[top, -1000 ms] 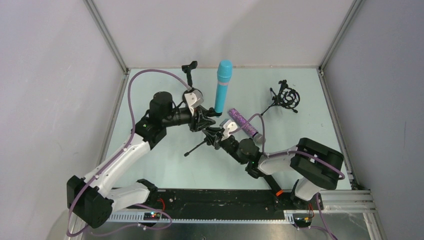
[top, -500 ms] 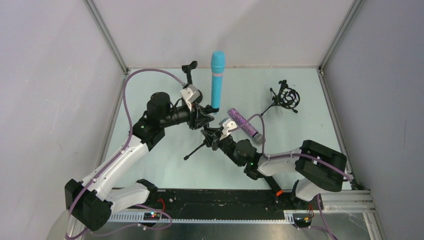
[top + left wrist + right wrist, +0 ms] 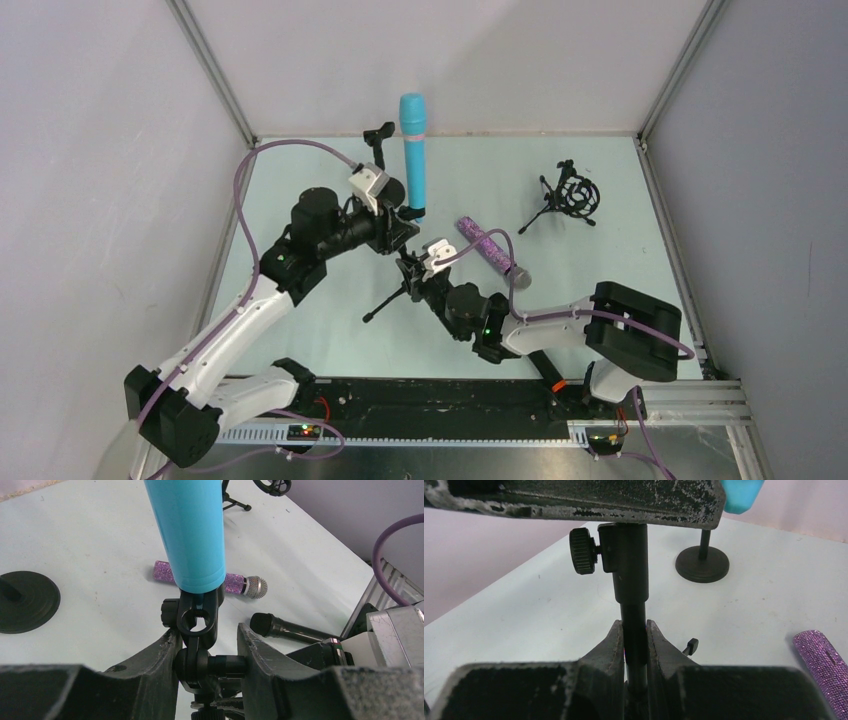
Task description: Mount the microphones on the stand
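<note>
At the far left corner of the pale worktop [image 3: 610, 265] stands a small black stand with a round base [image 3: 377, 138], with nothing on it. Just to its right, the left hand [image 3: 207, 645] reaches in from the left side. Its two fingers are closed on the swivel joint of a black clip [image 3: 198, 622], one on each side. The light blue microphone [image 3: 413, 160] sits upright in that clip, tail down and head up, towering over the hand.

Below it is the tripod stand [image 3: 385, 303] that carries the clip, one leg stretching out to the near left. The right hand [image 3: 634, 632] is clamped tight on the stand's thin pole [image 3: 633, 611], below the sleeve with the knurled knob.

Further right, the purple glittery microphone [image 3: 486, 246] lies flat on the worktop, its silver grille pointing to the near right. The black microphone [image 3: 287, 628] lies near that grille, close beside the right arm. Well apart at the far right stands a little tripod with a ring mount [image 3: 572, 195].
</note>
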Available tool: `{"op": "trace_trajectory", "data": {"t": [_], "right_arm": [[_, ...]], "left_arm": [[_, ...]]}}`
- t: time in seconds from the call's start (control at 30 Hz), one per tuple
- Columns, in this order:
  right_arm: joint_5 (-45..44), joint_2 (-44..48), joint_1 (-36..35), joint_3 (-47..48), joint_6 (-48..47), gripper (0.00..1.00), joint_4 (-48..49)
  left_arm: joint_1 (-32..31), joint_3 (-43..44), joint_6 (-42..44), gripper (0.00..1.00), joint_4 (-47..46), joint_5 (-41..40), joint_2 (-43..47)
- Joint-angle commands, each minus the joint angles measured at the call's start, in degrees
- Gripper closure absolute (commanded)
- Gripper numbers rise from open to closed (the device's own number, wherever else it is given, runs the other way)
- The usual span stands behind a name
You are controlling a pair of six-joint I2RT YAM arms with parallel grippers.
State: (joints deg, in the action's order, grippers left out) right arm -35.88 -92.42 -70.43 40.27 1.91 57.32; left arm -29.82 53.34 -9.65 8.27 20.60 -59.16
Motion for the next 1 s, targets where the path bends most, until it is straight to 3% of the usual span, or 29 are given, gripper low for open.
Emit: {"op": "trace_trajectory", "data": {"t": [0.0, 0.2, 0.3, 0.43, 0.6, 0.77, 0.97], "right_arm": [[-1.5, 1.3, 1.9, -3.9, 1.1, 1.0, -8.8], [33.9, 6.4, 11.0, -9.3, 4.8, 1.0, -6.1], [38.6, 7.7, 13.2, -9.8, 4.7, 1.0, -7.1], [35.0, 8.7, 13.3, -9.8, 4.0, 1.0, -8.2], [19.8, 8.3, 10.1, -9.7, 4.6, 1.0, -7.0], [4.9, 6.0, 5.8, -8.2, 2.0, 1.0, -5.9], [-10.9, 0.8, 0.7, -4.0, -5.1, 1.0, -2.8]], "left_arm": [[2.1, 6.1, 7.3, 1.0, -12.7, -3.3, 2.9], [2.2, 6.7, 18.4, 1.0, -12.0, 13.6, 2.3], [3.1, 6.4, 20.0, 1.0, -11.9, 18.9, 3.0], [4.0, 7.0, 18.7, 1.0, -12.0, 20.5, 3.3], [4.0, 6.9, 14.3, 1.0, -14.1, 18.4, 2.8], [4.1, 6.4, 8.9, 1.0, -15.3, 11.5, 3.1], [4.0, 4.2, 5.4, 1.0, -15.3, -2.2, 6.2]]}}
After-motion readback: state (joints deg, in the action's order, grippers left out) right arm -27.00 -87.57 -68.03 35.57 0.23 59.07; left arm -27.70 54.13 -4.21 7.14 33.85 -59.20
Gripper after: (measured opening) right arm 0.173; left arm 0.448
